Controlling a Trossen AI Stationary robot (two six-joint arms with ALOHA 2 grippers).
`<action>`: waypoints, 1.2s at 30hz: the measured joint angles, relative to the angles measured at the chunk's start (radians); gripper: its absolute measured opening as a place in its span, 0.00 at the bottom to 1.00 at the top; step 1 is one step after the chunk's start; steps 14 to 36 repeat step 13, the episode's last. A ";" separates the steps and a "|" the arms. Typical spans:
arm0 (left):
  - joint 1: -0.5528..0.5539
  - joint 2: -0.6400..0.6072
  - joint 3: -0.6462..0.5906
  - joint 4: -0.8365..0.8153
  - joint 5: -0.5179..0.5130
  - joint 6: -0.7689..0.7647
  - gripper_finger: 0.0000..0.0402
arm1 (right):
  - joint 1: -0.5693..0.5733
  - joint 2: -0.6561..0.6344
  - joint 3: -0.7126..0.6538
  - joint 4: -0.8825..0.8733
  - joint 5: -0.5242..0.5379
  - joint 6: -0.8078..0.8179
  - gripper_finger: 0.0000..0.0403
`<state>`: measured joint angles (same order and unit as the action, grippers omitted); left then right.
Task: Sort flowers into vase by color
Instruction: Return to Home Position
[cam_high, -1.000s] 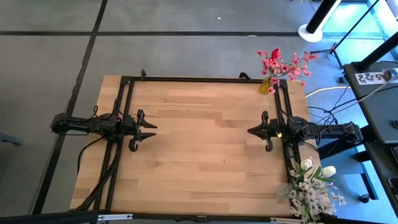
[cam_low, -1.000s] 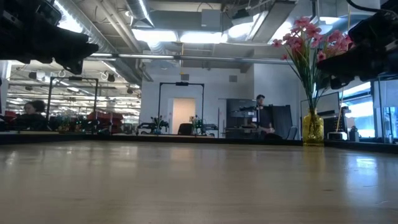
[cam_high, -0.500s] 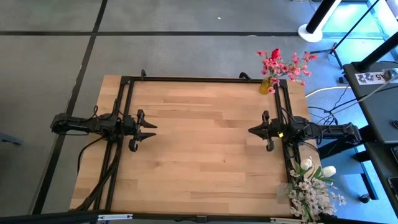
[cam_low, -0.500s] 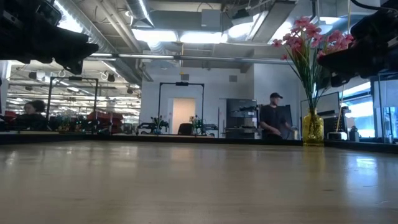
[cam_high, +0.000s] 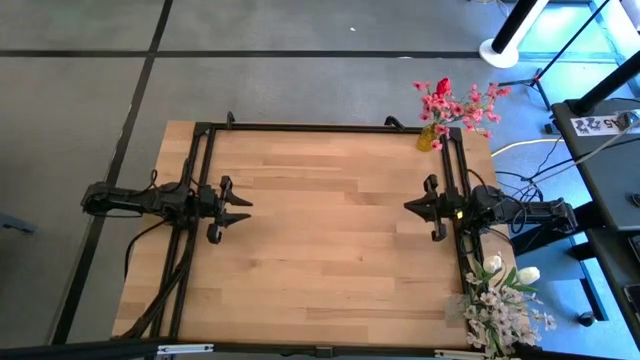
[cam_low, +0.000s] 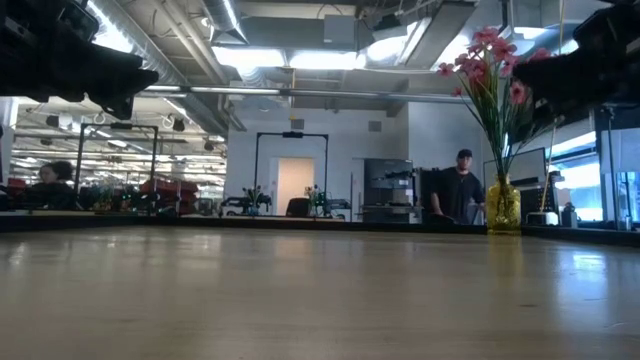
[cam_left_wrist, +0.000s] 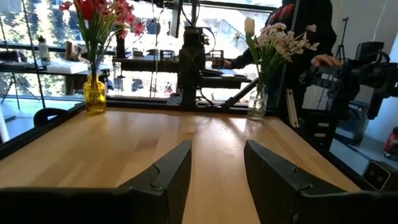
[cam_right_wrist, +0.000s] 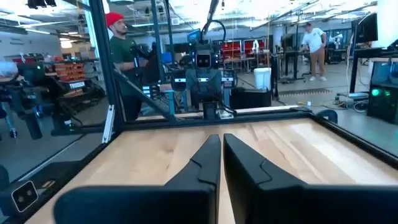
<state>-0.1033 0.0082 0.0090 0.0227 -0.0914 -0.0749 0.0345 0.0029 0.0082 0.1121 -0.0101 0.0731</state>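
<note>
Pink sprays and a red tulip (cam_high: 455, 103) stand with their stems in a yellow vase (cam_high: 428, 138) at the table's far right corner; they also show in the low view (cam_low: 495, 60) and the left wrist view (cam_left_wrist: 99, 12). White tulips and white sprays (cam_high: 500, 298) stand in a clear vase (cam_left_wrist: 257, 104) at the near right corner. My left gripper (cam_high: 245, 208) hovers open over the table's left side, its fingers spread (cam_left_wrist: 217, 168). My right gripper (cam_high: 406, 208) hovers shut over the right side, between the two vases (cam_right_wrist: 221, 155).
A black frame (cam_high: 320, 127) runs along the wooden table's far edge and both sides. Bare wood (cam_high: 330, 230) lies between the two grippers. People stand in the room beyond the table (cam_low: 462, 185), (cam_right_wrist: 118, 43).
My right gripper has risen in the low view, still shut. A person in the room behind has walked toward the yellow vase. The left arm and the flowers have kept still.
</note>
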 joint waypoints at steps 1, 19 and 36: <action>0.000 0.000 0.000 0.001 0.000 0.000 0.36 | 0.000 0.000 0.000 -0.011 0.000 0.000 0.05; 0.000 0.000 0.000 0.000 0.000 0.000 0.36 | 0.000 0.000 0.000 -0.083 0.000 0.000 0.05; 0.000 0.000 0.000 0.000 0.000 0.000 0.36 | 0.000 0.000 0.000 -0.083 0.000 0.000 0.05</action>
